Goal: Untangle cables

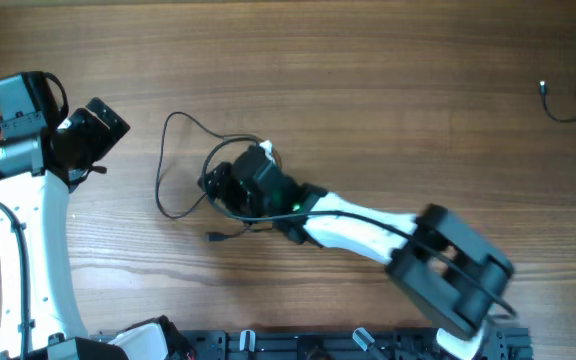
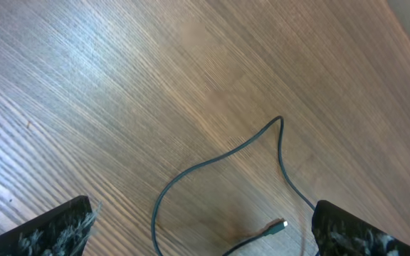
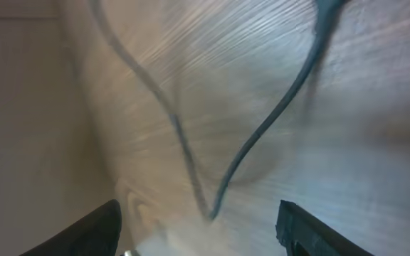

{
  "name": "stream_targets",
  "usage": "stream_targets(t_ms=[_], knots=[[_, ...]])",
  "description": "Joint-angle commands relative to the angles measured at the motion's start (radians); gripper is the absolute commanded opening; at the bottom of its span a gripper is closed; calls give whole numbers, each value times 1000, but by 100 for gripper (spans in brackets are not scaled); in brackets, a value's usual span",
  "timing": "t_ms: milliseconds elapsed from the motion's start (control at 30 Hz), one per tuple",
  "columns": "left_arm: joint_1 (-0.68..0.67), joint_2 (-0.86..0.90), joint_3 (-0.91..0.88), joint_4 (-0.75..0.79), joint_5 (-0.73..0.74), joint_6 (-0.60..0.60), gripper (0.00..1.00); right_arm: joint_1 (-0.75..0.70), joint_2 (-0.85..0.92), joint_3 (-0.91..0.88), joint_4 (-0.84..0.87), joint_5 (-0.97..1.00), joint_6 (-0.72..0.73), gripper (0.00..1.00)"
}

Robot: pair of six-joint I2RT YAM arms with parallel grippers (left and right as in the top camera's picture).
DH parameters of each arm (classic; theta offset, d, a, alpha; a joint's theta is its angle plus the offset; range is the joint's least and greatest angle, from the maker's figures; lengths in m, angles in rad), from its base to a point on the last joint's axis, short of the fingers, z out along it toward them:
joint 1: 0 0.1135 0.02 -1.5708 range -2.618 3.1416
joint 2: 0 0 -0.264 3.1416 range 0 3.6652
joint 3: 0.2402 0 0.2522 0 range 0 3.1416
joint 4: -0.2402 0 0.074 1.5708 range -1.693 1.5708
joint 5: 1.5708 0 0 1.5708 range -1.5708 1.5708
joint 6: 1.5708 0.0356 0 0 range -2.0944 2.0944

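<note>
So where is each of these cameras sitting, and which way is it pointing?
Overhead: fixed above the table, looking straight down; left arm and right arm both show, by a looped cable.
Left wrist: on the left arm, looking down at cable and a silver-tipped plug; left gripper fingertips at bottom corners.
Right wrist: on the right arm, close above blurred cable strands; right gripper fingertips at the bottom.
Shared: all show wood tabletop and thin black cable.

The left arm [image 1: 23, 230] is standing along the left edge of the table [image 1: 368, 80], the left gripper [image 1: 106, 120] hanging with jaws wide apart. The right arm [image 1: 358, 228] is stretching from the table's near edge toward its middle, the right gripper [image 1: 218, 185] sitting low, fingers spread.
</note>
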Motion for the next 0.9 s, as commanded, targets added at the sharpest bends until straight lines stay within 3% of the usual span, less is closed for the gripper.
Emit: stream_targets(t_ms=[0,67,167,233,300,400,467,500,567,633,867], knots=[[4,-10,7,0,5,5,100,-3,109,-3,103,19,2,77],[4,-10,7,0,5,5,100,-1,140,-3,169,5,4,78],[4,-10,7,0,5,5,100,13,169,-2,196,6,100,70],[4,-10,7,0,5,5,100,28,188,-2,217,5,181,59],[4,-10,7,0,5,5,100,37,200,0,236,22,184,38],[4,-10,7,0,5,5,100,21,200,5,236,22,152,32],[4,-10,7,0,5,5,100,3,200,6,236,20,77,7],[4,-10,7,0,5,5,100,-15,200,6,240,1,26,5],[4,-10,7,0,5,5,100,-63,187,6,241,-76,-100,5],[4,-10,7,0,5,5,100,-130,143,6,192,-166,-322,4],[4,-10,7,0,5,5,100,-330,-206,6,-353,-156,-840,5]])
